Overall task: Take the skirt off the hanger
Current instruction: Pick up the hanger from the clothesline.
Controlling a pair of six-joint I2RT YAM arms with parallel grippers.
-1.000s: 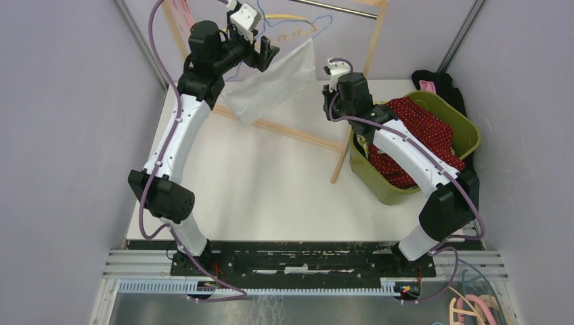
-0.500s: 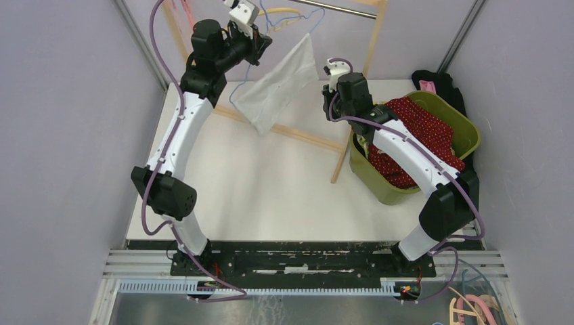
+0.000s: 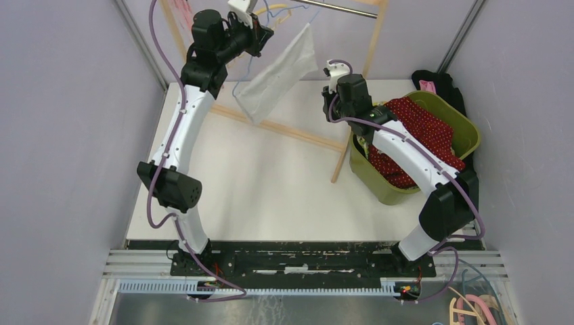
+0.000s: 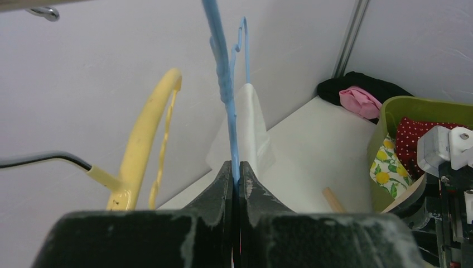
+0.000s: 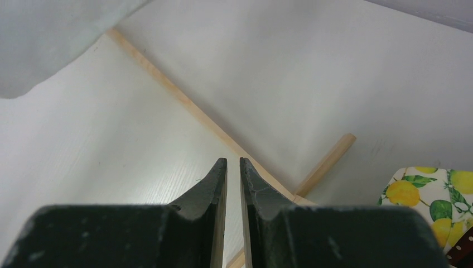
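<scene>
The left gripper (image 4: 235, 171) is raised high at the back left, its two black fingers (image 4: 220, 184) pressed together on the thin blue hanger (image 4: 223, 72), which runs straight up out of the pinch. The white fabric skirt (image 4: 251, 131) hangs between the hanger's two ends, so it is on the hanger. From above, the skirt (image 3: 279, 71) droops down and to the left, its lower edge over the light wooden rack bar (image 3: 298, 135) that crosses the white table (image 3: 271, 196). I cannot tell whether the blue hook sits on the metal rail (image 3: 338, 8). Just beside the blue hanger, on its left in the wrist view, is a curved yellow plastic hanger (image 4: 146, 131).

The right gripper (image 5: 233, 163) is lower, to the right of the skirt and apart from it. Its fingers are drawn almost together with only a slit between them, and nothing is in it. It points down at the table and the wooden bar (image 5: 184, 100).

Beyond that arm stands the olive-green plastic bin (image 3: 467, 125), with a red white-dotted cloth (image 3: 426, 125) and a lemon-print cloth (image 5: 429, 195) in it. Behind the bin lie a black garment (image 3: 433, 76) and a pink one (image 4: 360, 100).
</scene>
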